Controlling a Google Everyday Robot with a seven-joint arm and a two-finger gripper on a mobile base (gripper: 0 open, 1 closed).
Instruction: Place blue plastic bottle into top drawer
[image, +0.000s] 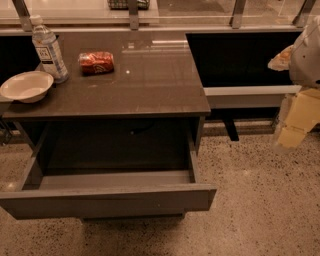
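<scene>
Right now the blue plastic bottle (47, 47) stands upright at the left side of the counter (150, 85), about midway front to back. Its white cap is up, so its long axis runs straight up and down. A pale bowl (26, 86) sits just in front of it at the left edge, close enough that I can't say whether the rim touches the bottle's base. A crushed red can (96, 62) lies on its side a little to the bottle's right, clear of it.

The gripper (294, 125) is nowhere near any of this. It hangs out past the counter's right edge, over the speckled floor beyond the front-right corner, and carries nothing I can make out. It is set wide open.

The top drawer (107, 200) is pulled well out below the front edge, its flat front facing the room and its floor showing bare.

From where I stand, the coming move turns on that diagonal. The bottle lies across the whole counter from the gripper, leftward and toward the back. The reach would likely pass in front of the can, and the bowl crowds the bottle's front-left side. An upright bottle suggests a side-on grasp around the body, probably from the right.
</scene>
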